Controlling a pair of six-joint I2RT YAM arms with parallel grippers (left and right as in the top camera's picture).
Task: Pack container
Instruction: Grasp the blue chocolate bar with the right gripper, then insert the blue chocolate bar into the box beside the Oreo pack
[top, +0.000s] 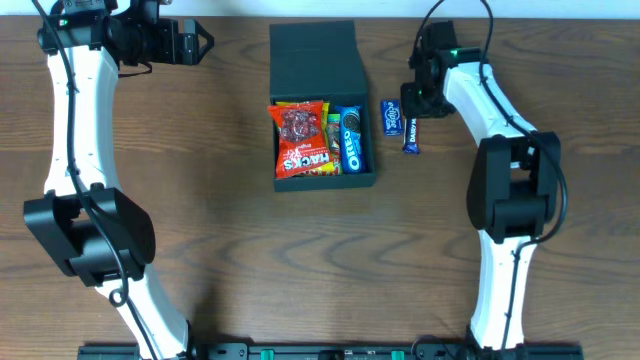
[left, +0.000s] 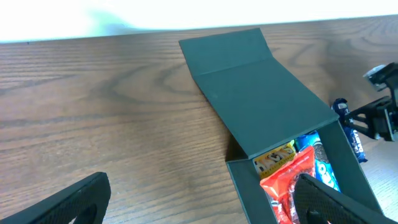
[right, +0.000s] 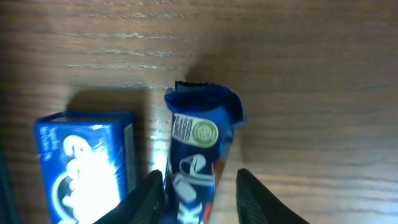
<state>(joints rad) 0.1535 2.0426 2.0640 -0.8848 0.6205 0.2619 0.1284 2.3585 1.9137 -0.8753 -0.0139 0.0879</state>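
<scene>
The dark teal container (top: 323, 182) stands open at the table's middle, its lid (top: 315, 60) lying flat behind it. Inside lie a red packet (top: 302, 140), a yellow packet and a blue Oreo packet (top: 352, 140). It also shows in the left wrist view (left: 245, 180). A dark blue snack bar (top: 411, 137) lies right of the container. My right gripper (top: 414, 102) is open, its fingers (right: 199, 196) on either side of the bar (right: 199, 137), with a gap on the right side. My left gripper (top: 197, 42) is open and empty at the far left (left: 196, 208).
A small blue box (top: 392, 117) lies between the container and the bar, close to my right gripper's left finger (right: 87, 162). The table's white back edge (left: 186, 12) runs just behind the lid.
</scene>
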